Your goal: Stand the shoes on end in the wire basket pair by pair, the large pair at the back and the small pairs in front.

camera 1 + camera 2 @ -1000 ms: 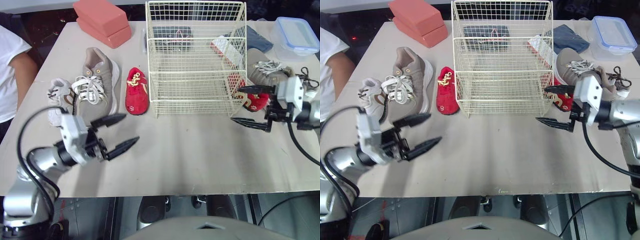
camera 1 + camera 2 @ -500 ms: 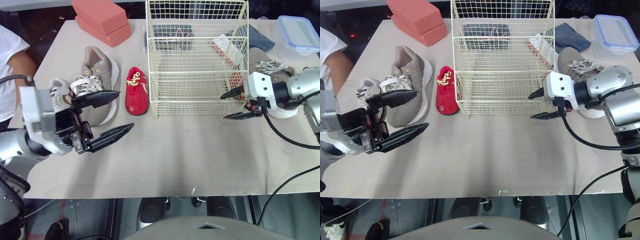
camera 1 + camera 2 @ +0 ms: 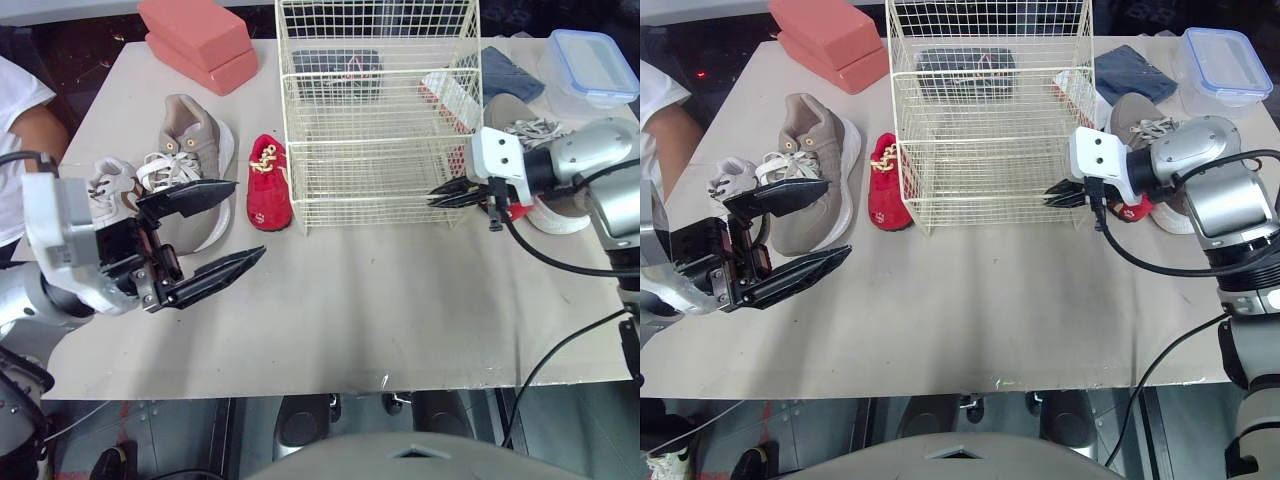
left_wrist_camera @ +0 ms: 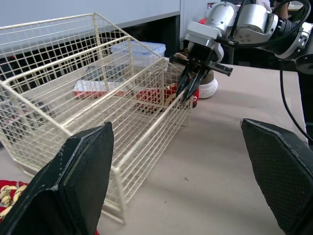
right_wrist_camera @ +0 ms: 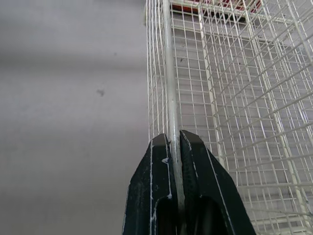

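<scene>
The cream wire basket (image 3: 380,110) stands empty at the back middle of the table. My right gripper (image 3: 440,193) is shut on the level top wire of the basket's front side, near its right corner (image 5: 168,98). Just behind that gripper lie a small red shoe (image 3: 1130,210) and a large grey shoe (image 3: 1145,125). Left of the basket lie the other red shoe (image 3: 267,185), the other large grey shoe (image 3: 195,165) and a small white shoe (image 3: 112,180). My left gripper (image 3: 248,218) hangs open over the table in front of those shoes, holding nothing.
Two pink bricks (image 3: 195,40) are stacked at the back left. A clear lidded container (image 3: 590,65) and a dark cloth (image 3: 505,70) sit at the back right. A black flat item (image 3: 335,70) lies behind the basket. A person's arm (image 3: 25,120) rests at the table's left edge.
My right gripper moved left to the basket's front right corner and shut on its wire. The basket shifted slightly left. My left gripper rose towards the left shoes and stayed open.
</scene>
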Robot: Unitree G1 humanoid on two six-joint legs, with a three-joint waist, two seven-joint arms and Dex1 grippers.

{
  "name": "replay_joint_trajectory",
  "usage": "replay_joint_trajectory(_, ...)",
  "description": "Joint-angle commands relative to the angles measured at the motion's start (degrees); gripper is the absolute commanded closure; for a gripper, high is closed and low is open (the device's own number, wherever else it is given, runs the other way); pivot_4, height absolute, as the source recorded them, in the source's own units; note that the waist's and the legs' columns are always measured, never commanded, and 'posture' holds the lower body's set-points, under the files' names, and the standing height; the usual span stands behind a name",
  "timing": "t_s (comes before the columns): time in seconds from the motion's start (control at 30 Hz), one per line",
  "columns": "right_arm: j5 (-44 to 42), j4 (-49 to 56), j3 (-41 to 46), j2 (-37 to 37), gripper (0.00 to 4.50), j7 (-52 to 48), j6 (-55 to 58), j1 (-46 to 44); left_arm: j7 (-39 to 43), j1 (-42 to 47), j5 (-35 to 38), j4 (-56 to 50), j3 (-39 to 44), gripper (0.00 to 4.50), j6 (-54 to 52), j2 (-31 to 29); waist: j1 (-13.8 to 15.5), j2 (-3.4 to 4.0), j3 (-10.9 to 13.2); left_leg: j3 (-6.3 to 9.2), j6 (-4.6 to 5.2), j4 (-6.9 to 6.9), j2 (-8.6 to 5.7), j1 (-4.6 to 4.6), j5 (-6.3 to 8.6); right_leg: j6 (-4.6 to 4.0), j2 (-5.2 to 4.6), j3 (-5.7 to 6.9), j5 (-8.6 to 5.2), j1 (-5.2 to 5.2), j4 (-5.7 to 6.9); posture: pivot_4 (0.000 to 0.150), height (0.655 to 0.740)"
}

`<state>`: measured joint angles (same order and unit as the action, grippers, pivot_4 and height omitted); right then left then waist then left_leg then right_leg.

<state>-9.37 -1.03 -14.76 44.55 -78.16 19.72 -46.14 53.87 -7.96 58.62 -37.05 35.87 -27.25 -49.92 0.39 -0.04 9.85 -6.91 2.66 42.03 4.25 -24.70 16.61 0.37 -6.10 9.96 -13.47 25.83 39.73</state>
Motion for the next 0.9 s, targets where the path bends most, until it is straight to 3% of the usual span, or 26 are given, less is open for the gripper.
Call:
replay_joint_trajectory(0.03, 0.8, 3.1, -0.1, -0.2, 4.44, 1.8, 3.7, -1.8, -0.3, 0.9, 0.5, 0.1, 2.1, 0.0, 0.1, -0.9, 0.1, 0.0, 0.0, 0.0, 0.0, 0.0, 0.0, 0.0, 0.0, 0.0, 0.0, 0.0, 0.0, 0.0, 0.0, 0.15, 0.686)
replay_joint_trajectory(0.9, 0.8, 14.5, 0.8, 2.8, 4.44, 7.4, 22.6, 0.2, 2.9, 2.0, -1.9, 4.4, 2.0, 0.0, 1.7, -0.3, 0.4, 0.0, 0.0, 0.02, -0.01, 0.02, -0.01, -0.05, 0.01, 0.02, -0.01, 0.04, -0.01, 0.03, -0.01, 0.15, 0.686)
